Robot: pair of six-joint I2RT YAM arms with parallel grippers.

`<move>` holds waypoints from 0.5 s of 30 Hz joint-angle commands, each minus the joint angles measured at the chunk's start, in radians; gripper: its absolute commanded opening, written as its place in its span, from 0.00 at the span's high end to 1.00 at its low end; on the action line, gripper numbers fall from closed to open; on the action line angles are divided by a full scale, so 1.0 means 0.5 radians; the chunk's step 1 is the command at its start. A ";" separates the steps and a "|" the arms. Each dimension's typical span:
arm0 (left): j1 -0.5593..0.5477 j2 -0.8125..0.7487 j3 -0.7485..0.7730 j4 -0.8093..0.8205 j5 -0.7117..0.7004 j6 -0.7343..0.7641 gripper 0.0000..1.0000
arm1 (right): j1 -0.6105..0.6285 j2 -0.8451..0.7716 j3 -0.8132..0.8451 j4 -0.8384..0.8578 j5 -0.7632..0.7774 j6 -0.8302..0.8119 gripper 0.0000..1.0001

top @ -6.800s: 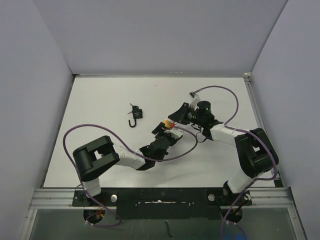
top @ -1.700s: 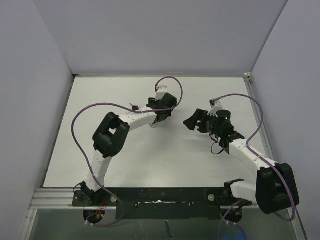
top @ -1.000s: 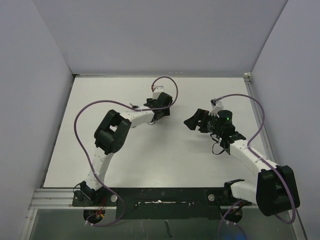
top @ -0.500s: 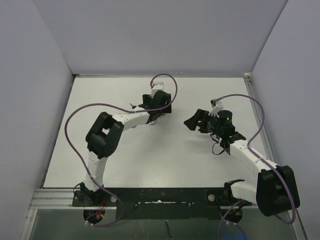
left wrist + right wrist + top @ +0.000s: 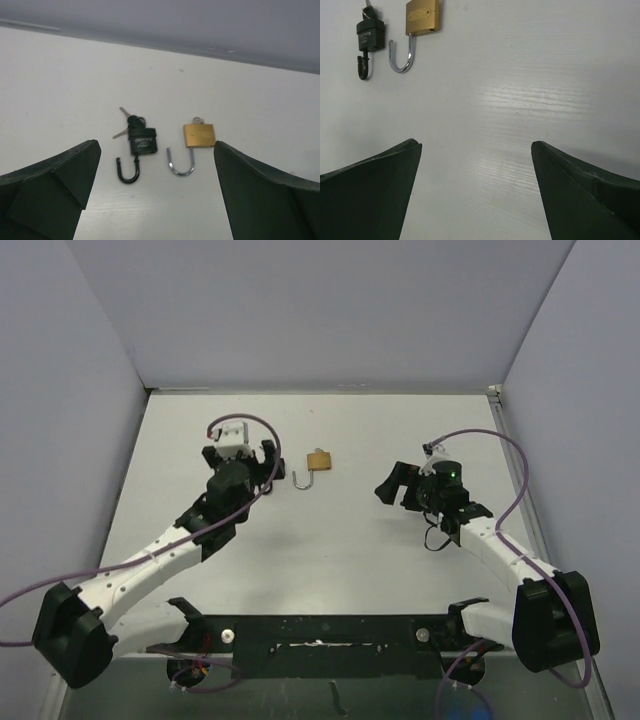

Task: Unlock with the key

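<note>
Looks like the closing step: brass padlock (image 5: 199, 135) and black padlock (image 5: 142, 141) side by side on the table (image 5: 330, 570), shackles sprung, keys (image 5: 129, 121) at the black one's base. Left gripper (image 5: 156, 165) and right gripper (image 5: 476, 150) spread wide, empty. Next, likely just pulling back clear.

The top camera looks down from high behind the near edge, taking in the whole table (image 5: 400, 570). Each wrist camera peers out between its own fingers (image 5: 50, 185), above the table. Both wrist views share the brass padlock (image 5: 199, 135) and black padlock (image 5: 142, 141).
</note>
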 commanded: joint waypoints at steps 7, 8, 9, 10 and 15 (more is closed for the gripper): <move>0.020 -0.994 -0.700 -0.252 -0.555 -0.033 0.02 | 0.045 -0.157 0.080 -0.229 0.727 0.087 0.01; 0.022 -1.064 -0.720 -0.289 -0.588 -0.048 0.02 | 0.050 -0.166 0.083 -0.252 0.772 0.095 0.02; 0.022 -1.118 -0.735 -0.310 -0.599 -0.051 0.02 | 0.053 -0.166 0.094 -0.279 0.810 0.104 0.02; 0.023 -1.155 -0.752 -0.310 -0.602 -0.034 0.02 | 0.054 -0.168 0.106 -0.299 0.835 0.112 0.02; 0.025 -1.190 -0.757 -0.342 -0.618 -0.034 0.02 | 0.058 -0.147 0.151 -0.357 0.812 0.083 0.02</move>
